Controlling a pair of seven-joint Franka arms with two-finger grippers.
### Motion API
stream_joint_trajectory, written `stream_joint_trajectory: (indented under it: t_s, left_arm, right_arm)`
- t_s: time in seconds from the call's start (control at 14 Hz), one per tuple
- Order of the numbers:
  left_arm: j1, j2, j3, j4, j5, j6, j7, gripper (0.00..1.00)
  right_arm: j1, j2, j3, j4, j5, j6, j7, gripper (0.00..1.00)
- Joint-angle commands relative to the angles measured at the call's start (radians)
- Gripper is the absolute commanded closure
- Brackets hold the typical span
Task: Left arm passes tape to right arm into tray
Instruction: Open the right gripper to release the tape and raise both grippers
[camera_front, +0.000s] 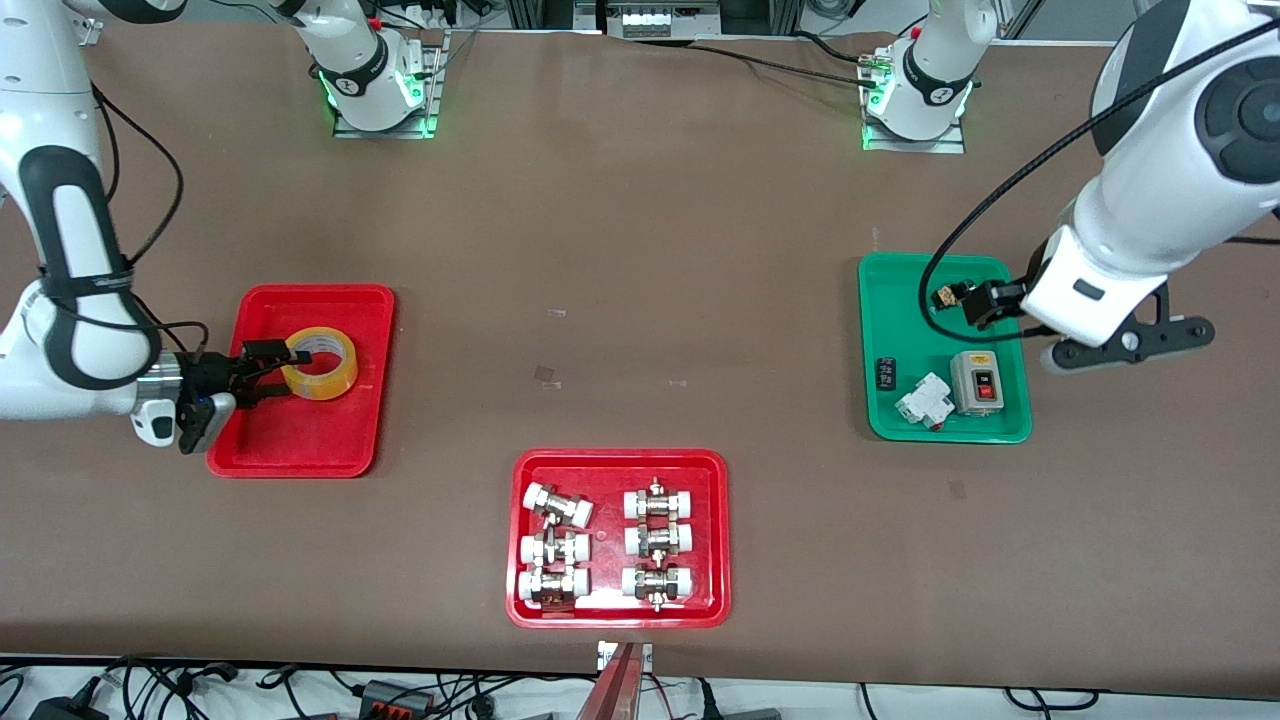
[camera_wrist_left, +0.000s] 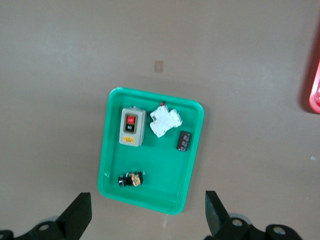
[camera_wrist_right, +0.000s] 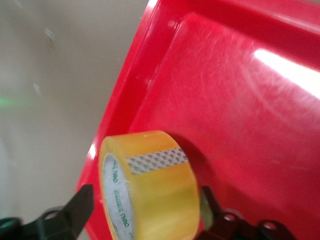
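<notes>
The tape (camera_front: 335, 381) is a yellowish roll tilted on its edge in the plain red tray (camera_front: 300, 440) at the right arm's end of the table. My right gripper (camera_front: 292, 375) is low in the tray with its fingers on either side of the roll. In the right wrist view the tape (camera_wrist_right: 155, 195) sits between the fingers of the right gripper (camera_wrist_right: 146, 210), with a thin gap at one finger, so the jaws are open around it; the tray floor (camera_wrist_right: 240, 125) shows past it. My left gripper (camera_front: 962, 300) is open and empty over the green tray (camera_front: 880, 300), also seen in its wrist view (camera_wrist_left: 148, 215).
A second red tray (camera_front: 716, 530) holding several metal fittings lies near the front camera at mid table. The green tray (camera_wrist_left: 112, 150) holds a grey switch box (camera_front: 977, 383), a white breaker (camera_front: 922, 402) and small black parts.
</notes>
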Motion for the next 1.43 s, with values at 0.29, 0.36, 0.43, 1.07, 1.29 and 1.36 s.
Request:
stream_joint_trajectory:
  t_s: [0.29,0.36,0.43,1.07,1.29,1.36]
  left_arm:
    - [0.036,-0.139,-0.041,-0.124,-0.067,-0.028,-0.038,0.00]
    - [0.040,-0.136,-0.038,-0.115,-0.067,-0.014,-0.046,0.00]
    - [0.051,-0.130,-0.026,-0.109,-0.067,0.007,-0.025,0.00]
    - [0.105,-0.110,-0.032,-0.072,-0.067,0.018,0.288,0.00]
    - [0.108,-0.062,-0.032,-0.015,-0.082,-0.020,0.297,0.00]
    - [0.091,-0.061,-0.041,-0.009,-0.081,-0.017,0.293,0.00]
  right_arm:
    - [0.196,-0.247,-0.022,-0.062,-0.339,0.074,0.339,0.00]
    - [0.208,-0.287,-0.022,-0.064,-0.360,0.054,0.419,0.00]
    - [0.218,-0.328,-0.022,-0.062,-0.380,0.011,0.515,0.00]
    - [0.299,-0.681,-0.010,-0.061,-0.436,-0.222,1.011,0.00]
    - [0.296,-0.684,-0.012,0.003,-0.434,-0.259,1.045,0.00]
    - [0.294,-0.671,-0.012,0.040,-0.433,-0.280,1.107,0.00]
